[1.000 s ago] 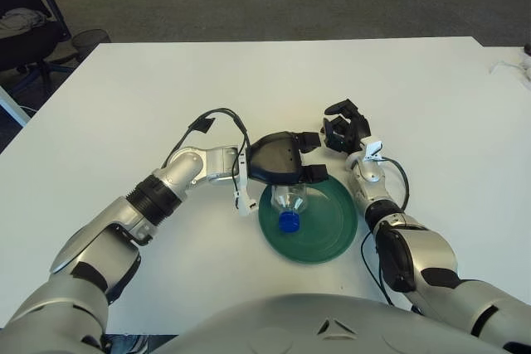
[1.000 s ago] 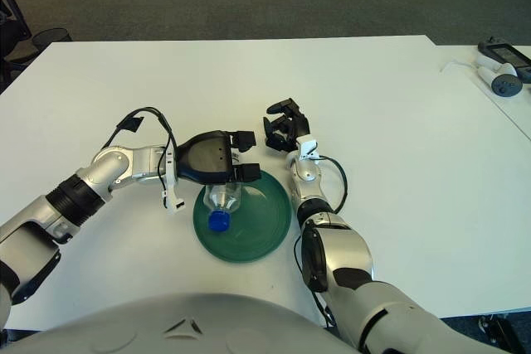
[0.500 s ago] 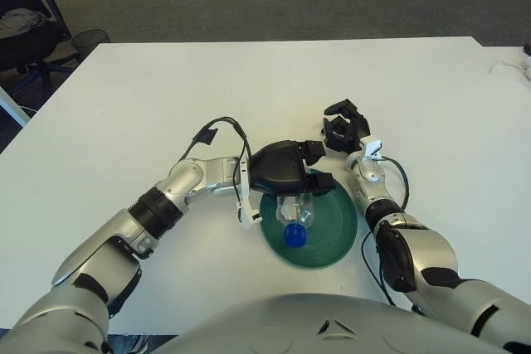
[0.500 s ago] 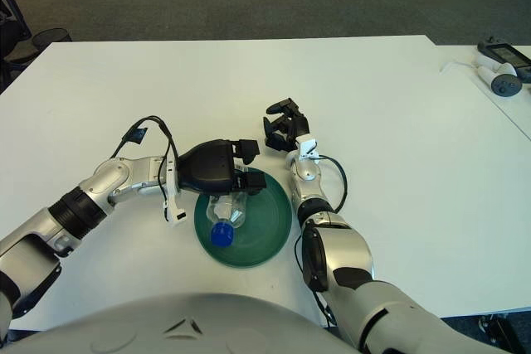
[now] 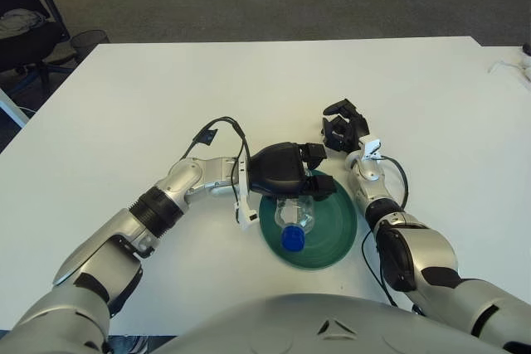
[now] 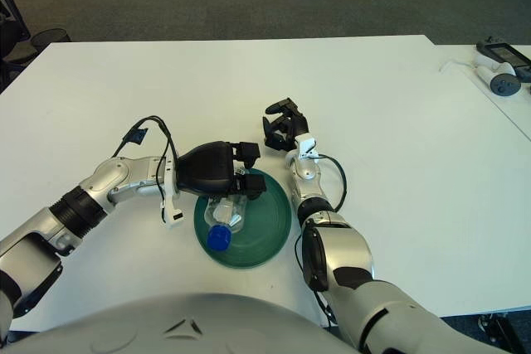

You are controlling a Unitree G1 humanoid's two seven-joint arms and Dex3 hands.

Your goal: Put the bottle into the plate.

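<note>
Bottle (image 5: 293, 220) lies on its side in our green plate (image 5: 332, 230), blue cap toward us, left hand (image 5: 286, 172) curled over its base. Our right hand (image 5: 344, 130) shows beyond the plate's far right rim on the white worktop (image 5: 166, 97), fingers curled, holding nothing.

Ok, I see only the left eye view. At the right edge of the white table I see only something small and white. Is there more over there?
Observer: Yes. The right eye view shows a dark flat device at that edge, outside your picture.
Operator: Anything beside it?
Observer: A small grey and white object lies just in front of it. Both are far from the left hand, which grips the clear plastic bottle with a blue cap over the round green plate, and from the idle right hand beyond the plate.
</note>
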